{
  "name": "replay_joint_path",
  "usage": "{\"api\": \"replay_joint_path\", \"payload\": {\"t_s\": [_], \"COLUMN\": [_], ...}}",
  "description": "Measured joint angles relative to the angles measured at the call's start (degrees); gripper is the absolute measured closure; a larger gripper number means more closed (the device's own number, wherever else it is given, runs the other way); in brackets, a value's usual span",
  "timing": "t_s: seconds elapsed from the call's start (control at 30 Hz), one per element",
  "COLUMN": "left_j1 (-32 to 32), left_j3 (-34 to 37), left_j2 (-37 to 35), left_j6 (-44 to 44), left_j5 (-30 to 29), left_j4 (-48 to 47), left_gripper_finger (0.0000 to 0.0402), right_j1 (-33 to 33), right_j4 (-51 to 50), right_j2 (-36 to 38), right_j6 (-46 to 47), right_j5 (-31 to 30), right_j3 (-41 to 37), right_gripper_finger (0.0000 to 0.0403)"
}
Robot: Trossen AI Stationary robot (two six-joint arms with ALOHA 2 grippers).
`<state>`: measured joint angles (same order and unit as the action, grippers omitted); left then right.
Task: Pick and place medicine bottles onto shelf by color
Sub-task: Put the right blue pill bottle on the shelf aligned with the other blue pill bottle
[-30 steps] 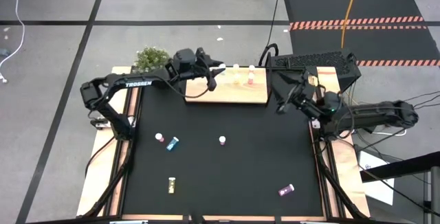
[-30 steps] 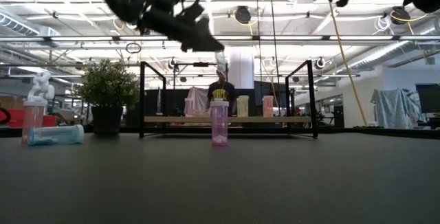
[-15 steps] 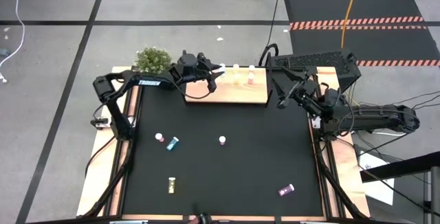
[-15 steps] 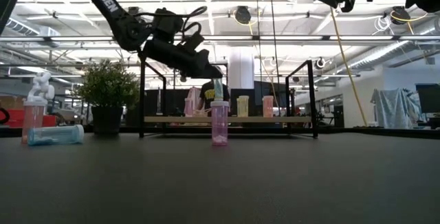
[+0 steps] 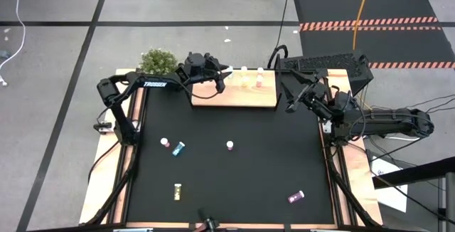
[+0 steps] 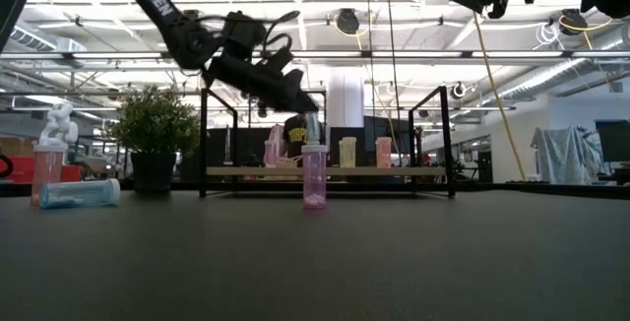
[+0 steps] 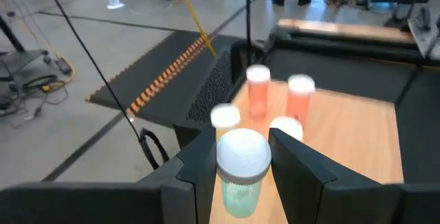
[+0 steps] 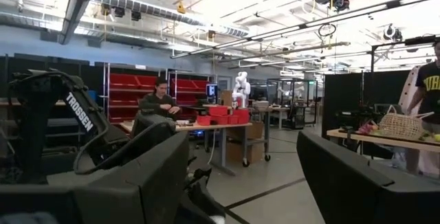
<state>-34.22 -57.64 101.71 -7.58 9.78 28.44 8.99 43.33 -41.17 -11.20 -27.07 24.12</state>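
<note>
The shelf (image 5: 245,93), a light wooden board with black posts, stands at the table's far middle and carries several white-capped bottles (image 7: 300,97). My left gripper (image 5: 222,77) reaches over the shelf's left end, shut on a teal bottle (image 7: 240,183). On the black table a pink bottle (image 5: 229,145) stands upright. A pink one (image 5: 165,142) and a teal one (image 5: 178,148) are at the left. A yellow one (image 5: 177,190) and a purple one (image 5: 296,197) lie near the front. My right gripper (image 5: 290,104) waits open at the right, raised. My left gripper pinches the teal bottle between its two fingers (image 7: 196,176), by its white cap (image 7: 242,157). The fingers come from the table's left, slanting slightly down. The bottle stands upright and hangs above the shelf board (image 6: 325,171).
A potted plant (image 5: 156,61) stands at the far left corner beside the shelf. A black keyboard-like unit (image 5: 323,65) sits at the far right. The shelf's black posts (image 6: 203,144) rise at its corners. People show in the room beyond.
My left gripper has come down toward the shelf with the teal bottle, still shut on it and keeping it upright. Most of the drop came early in the second; since then it has hardly moved.
</note>
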Motion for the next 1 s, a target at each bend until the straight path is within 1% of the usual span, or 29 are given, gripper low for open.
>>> {"api": "replay_joint_path", "payload": {"t_s": [0.07, 0.13, 0.23, 0.3, 0.47, 0.53, 0.63, 0.8, 0.9, 1.0], "left_j1": [0.71, 1.68, 3.67, 4.93, 8.25, 10.19, 12.76, 15.98, 17.17, 17.66], "left_j3": [-2.81, -5.51, -8.84, -10.57, -12.29, -12.29, -12.29, -12.22, -12.22, -12.20], "left_j2": [-0.25, -0.44, -0.22, -0.24, -0.41, -0.42, -0.42, -0.38, 1.09, 3.36], "left_j6": [0.70, 0.06, -1.15, 1.67, 11.82, 13.29, 13.94, 14.89, 19.41, 22.13], "left_j5": [-2.19, -4.78, -11.83, -17.39, -30.59, -35.75, -42.13, -47.83, -51.46, -53.11], "left_j4": [-1.49, -5.05, -11.27, -12.97, -11.86, -10.12, -10.14, -9.95, -9.73, -7.85], "left_gripper_finger": [0.0275, 0.0275, 0.0275, 0.0275, 0.0275, 0.0275, 0.0275, 0.0275, 0.0275, 0.0275], "right_j1": [-0.02, -0.02, -0.02, -0.02, -0.02, -0.02, -0.02, 0.51, 1.27, 2.12], "right_j4": [0.00, 0.02, 0.05, 0.04, 0.07, 0.07, -0.04, -0.35, -1.07, -4.40], "right_j2": [0.00, 0.02, 0.02, 0.02, 0.02, 0.04, 0.28, 1.18, 2.10, 3.15], "right_j6": [0.00, -0.10, -0.35, -0.43, -1.80, -2.04, -2.99, -4.52, -4.52, -4.52], "right_j5": [0.04, 0.04, 0.04, 0.07, 0.22, 0.24, 0.27, 0.31, 0.31, 0.31], "right_j3": [0.00, 0.00, 0.00, 0.00, 0.00, 0.00, 0.00, 0.00, 0.01, 0.04], "right_gripper_finger": [0.0135, 0.0135, 0.0135, 0.0135, 0.0135, 0.0135, 0.0135, 0.0135, 0.0135, 0.0135]}}
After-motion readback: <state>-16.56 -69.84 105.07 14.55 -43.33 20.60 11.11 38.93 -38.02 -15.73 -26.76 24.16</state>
